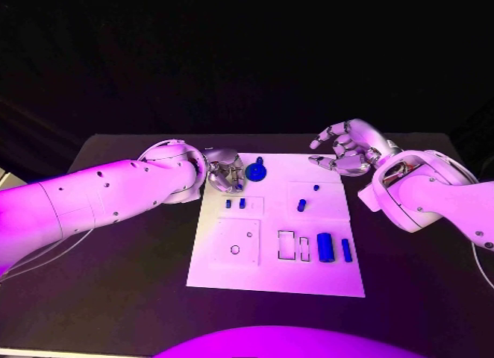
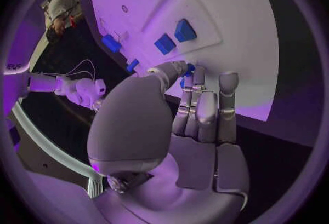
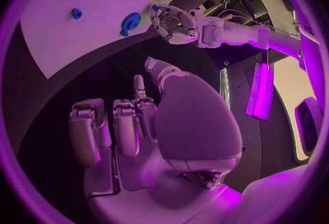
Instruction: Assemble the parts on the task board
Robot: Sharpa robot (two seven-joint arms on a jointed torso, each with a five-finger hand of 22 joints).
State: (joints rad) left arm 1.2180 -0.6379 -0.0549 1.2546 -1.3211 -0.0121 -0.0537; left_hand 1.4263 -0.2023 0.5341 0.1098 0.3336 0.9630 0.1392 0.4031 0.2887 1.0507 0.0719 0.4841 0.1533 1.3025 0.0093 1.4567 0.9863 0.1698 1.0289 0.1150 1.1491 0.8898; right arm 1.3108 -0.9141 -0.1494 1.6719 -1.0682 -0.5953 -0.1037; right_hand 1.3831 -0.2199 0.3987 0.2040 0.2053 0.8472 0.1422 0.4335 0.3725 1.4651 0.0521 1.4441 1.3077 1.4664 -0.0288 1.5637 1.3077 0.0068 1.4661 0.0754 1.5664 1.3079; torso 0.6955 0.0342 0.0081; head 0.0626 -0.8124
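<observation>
The white task board lies mid-table. My left hand hovers over its far left corner, thumb and a finger pinching a small blue part. Just right of that hand a round blue part lies on the board, also visible as the round part in the right wrist view. Two small blue blocks stand in a recess below the hand. My right hand hangs above the board's far right corner, fingers apart and empty. Two blue cylinders lie near the board's right edge.
A short blue peg and a smaller blue piece sit mid-board. A square plate with a hole and narrow slots mark the board's near half. Black table surrounds the board.
</observation>
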